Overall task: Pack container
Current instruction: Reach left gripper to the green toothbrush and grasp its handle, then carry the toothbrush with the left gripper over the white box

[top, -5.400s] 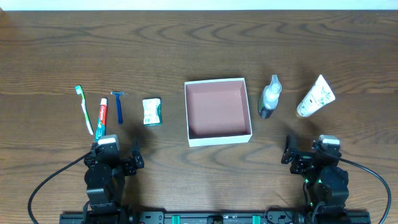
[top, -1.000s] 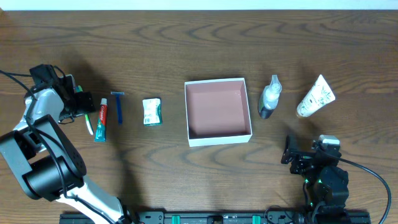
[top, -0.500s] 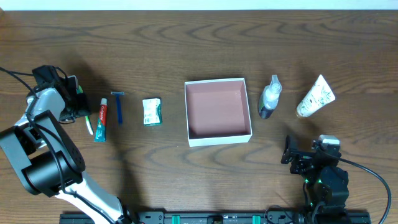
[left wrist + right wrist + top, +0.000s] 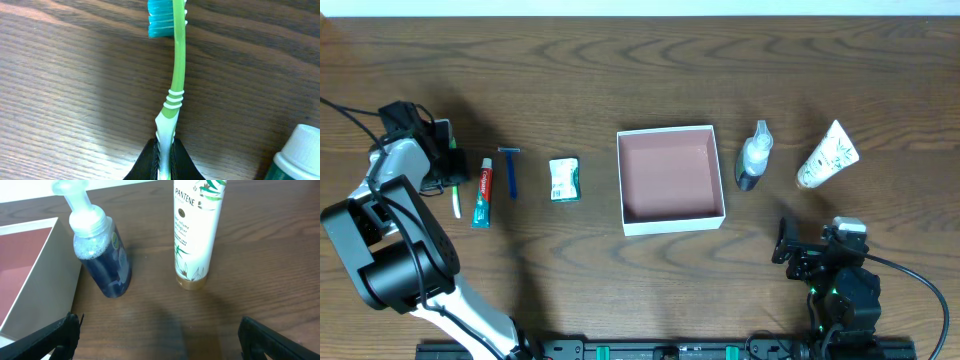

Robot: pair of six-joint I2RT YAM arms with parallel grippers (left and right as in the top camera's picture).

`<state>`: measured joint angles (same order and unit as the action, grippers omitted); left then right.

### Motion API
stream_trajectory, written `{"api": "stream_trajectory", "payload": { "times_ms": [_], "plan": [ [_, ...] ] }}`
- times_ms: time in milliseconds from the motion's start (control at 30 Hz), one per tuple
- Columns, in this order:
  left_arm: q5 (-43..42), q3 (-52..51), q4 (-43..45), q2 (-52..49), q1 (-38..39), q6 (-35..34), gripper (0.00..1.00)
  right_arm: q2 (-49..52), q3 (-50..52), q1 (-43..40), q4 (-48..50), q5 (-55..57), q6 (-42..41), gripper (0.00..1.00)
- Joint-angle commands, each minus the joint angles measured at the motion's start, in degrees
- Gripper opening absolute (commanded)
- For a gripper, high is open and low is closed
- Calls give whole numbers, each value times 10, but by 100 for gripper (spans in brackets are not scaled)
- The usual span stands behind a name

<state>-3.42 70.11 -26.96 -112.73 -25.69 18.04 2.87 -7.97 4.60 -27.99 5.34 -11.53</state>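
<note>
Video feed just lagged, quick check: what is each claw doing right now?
Left claw: closed on the toothbrush handle.
Right claw: open, holding nothing.

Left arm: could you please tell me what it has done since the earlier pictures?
The left gripper swung out from its parked spot to the far left and closed its fingers on the toothbrush handle. The right gripper, container, toothpaste and razor stayed put.
</note>
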Motion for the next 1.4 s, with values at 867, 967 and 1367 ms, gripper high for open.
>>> {"api": "stream_trajectory", "payload": {
  "times_ms": [867, 967, 1367],
  "plan": [
    [-54, 1, -205, 360, 200, -174, 6, -3, 2, -6, 0, 0, -4, 99],
    [-54, -2, -204, 377, 277, -231, 6, -3, 2, -6, 0, 0, -4, 98],
    [4, -18, -89, 275, 502, -349, 6, -3, 2, -6, 0, 0, -4, 99]
  ]
}}
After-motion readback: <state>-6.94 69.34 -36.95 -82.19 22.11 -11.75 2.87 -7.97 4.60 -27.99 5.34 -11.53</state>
